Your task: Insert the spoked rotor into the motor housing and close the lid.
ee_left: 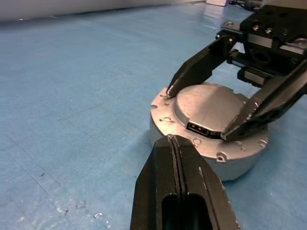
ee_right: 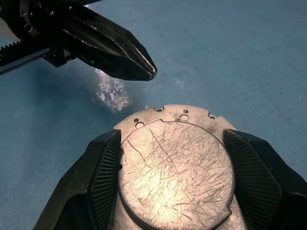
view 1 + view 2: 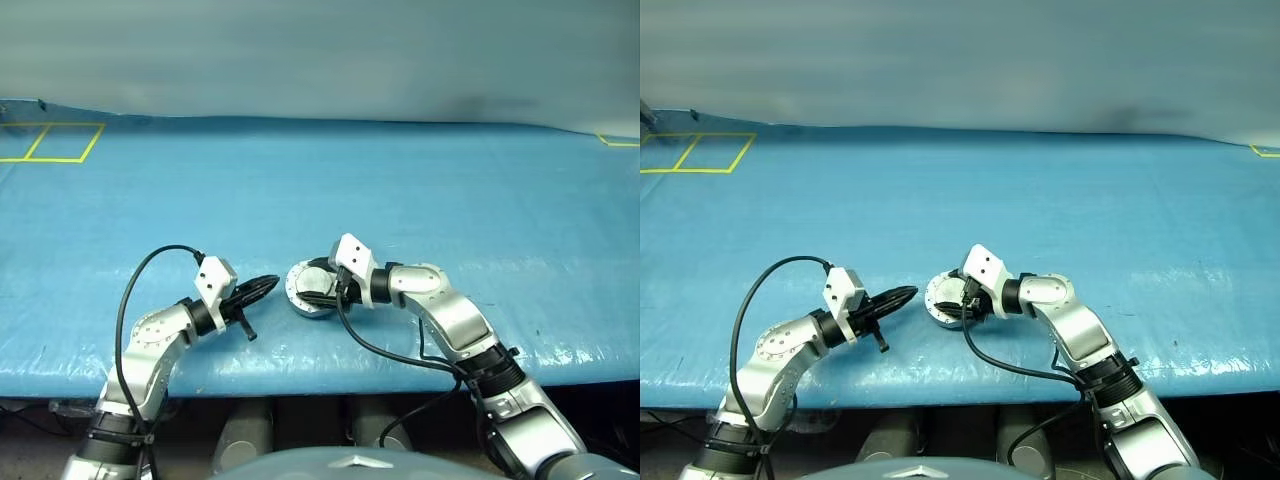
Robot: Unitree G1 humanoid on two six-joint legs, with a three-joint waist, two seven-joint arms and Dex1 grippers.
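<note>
The motor housing [image 1: 240,165] is a round grey metal cup on the blue table, near the front edge. The lid [image 2: 175,167], a scratched light-grey disc with a raised centre, lies on top of it. My right gripper [image 1: 197,114] reaches in from the right, its two fingers [image 2: 103,177] closed against opposite sides of the lid's raised centre. My left gripper [image 3: 272,284] is shut with nothing in it. Its tip points at the housing's left side, a short gap away. The spoked rotor is hidden.
The blue sheet [image 3: 400,200] covers the whole table. Yellow tape squares [image 3: 50,142] mark its far left corner. The table's front edge [image 3: 300,375] runs just under both arms. Black cables loop from each wrist.
</note>
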